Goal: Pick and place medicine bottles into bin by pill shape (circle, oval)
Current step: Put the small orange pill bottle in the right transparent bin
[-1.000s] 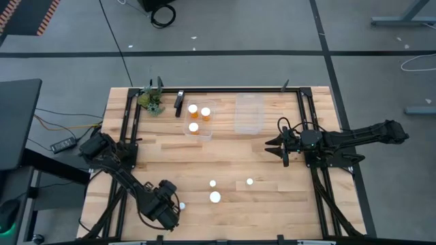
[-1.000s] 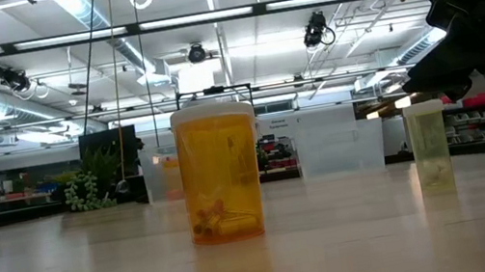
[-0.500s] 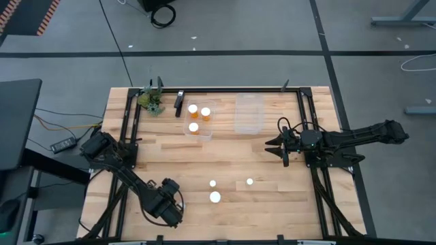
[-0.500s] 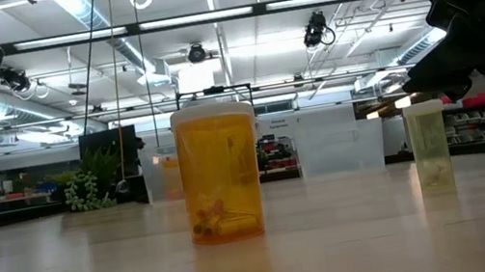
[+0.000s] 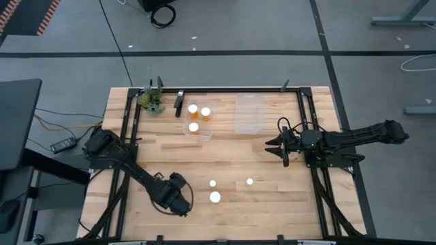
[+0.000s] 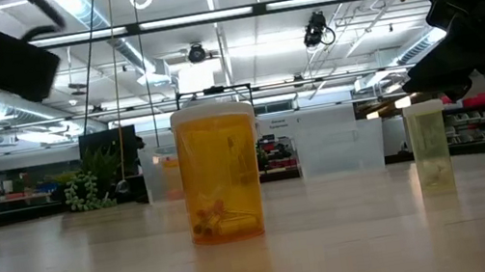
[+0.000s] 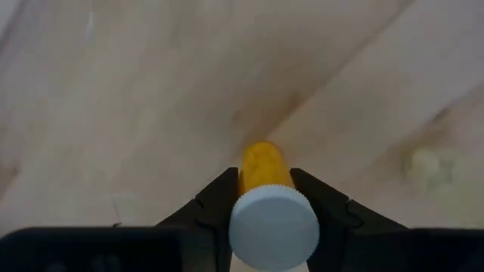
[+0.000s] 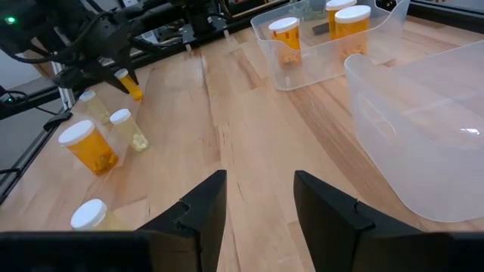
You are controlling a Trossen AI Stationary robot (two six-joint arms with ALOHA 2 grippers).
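Left wrist view: left gripper (image 7: pixel 261 198) clamps an orange bottle (image 7: pixel 266 202).

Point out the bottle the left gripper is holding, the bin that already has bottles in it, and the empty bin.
held bottle (image 7: pixel 272 224), left wrist view, on its white cap.
bin with bottles (image 8: pixel 306 64), right wrist view, on its clear front wall.
empty bin (image 5: pixel 248 126), high view, on its near rim.
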